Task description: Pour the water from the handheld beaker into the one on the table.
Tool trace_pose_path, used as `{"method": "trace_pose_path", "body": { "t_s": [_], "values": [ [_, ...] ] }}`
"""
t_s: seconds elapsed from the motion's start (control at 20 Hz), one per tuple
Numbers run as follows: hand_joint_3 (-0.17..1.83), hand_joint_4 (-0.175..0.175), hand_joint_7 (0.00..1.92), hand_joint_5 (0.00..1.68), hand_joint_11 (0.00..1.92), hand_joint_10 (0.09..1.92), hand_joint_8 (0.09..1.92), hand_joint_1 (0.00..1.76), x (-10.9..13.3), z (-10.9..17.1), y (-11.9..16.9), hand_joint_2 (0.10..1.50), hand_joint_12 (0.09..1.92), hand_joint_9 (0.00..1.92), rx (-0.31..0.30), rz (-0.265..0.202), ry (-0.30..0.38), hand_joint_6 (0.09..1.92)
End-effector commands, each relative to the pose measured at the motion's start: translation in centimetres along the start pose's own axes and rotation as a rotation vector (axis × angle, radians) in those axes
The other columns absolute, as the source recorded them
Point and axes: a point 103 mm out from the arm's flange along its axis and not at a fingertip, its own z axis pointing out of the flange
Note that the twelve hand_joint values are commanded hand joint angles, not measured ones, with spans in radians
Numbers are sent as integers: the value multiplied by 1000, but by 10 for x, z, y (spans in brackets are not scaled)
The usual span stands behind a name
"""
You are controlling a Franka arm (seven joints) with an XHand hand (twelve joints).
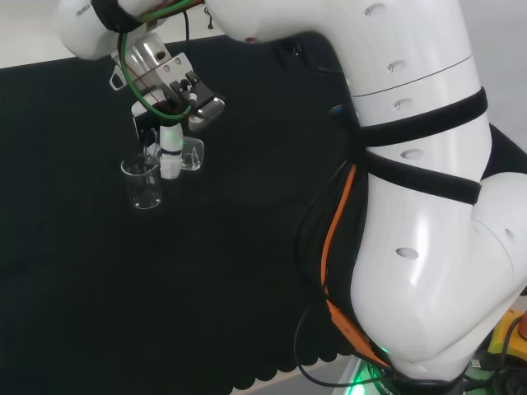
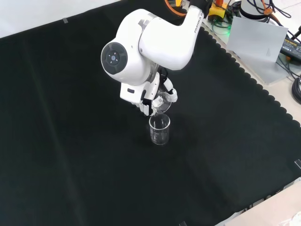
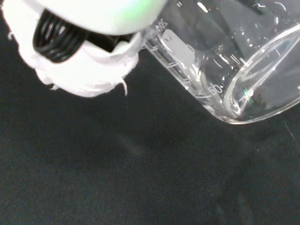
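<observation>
Your hand (image 1: pixel 169 148) hangs over the black-clothed table (image 1: pixel 247 271) with its fingers (image 3: pixel 86 70) curled round a clear glass beaker (image 3: pixel 220 70), which it holds tipped well over on its side. In the wrist view you see that held beaker close up, its printed scale along the wall and its closed base in view; you cannot tell from the glass whether water is in it. In the front view the hand (image 2: pixel 150 96) comes out from under the big white link with the round grey cap, and the tilted beaker (image 2: pixel 162 100) sits just above and behind a second clear beaker (image 2: pixel 159 129) that stands upright on the cloth. The lip of the held one is close over the standing one's rim, though you cannot tell whether they touch. In the head view the standing beaker (image 1: pixel 142 183) is to the left of the hand, and the held beaker (image 1: pixel 191 154) shows faintly to the right of the fingers. Whether the standing beaker holds any water is not plain.
</observation>
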Motion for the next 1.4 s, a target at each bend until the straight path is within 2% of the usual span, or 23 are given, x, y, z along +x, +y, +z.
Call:
{"method": "trace_pose_path", "body": {
  "t_s": [0.05, 0.85, 1.4],
  "values": [
    [984, -175, 1202, 1133, 1211, 978, 1017, 1300, 4, -5, 0, 540, 876, 1559, 27, 10, -37, 1042],
    [998, -175, 1205, 1136, 1211, 979, 1020, 1301, 13, -14, 8, 531, 882, 1561, 123, 32, -101, 1045],
    [1004, -175, 1205, 1136, 1212, 980, 1024, 1301, 15, -19, 6, 529, 884, 1559, 162, 49, -130, 1049]
  ]
}}
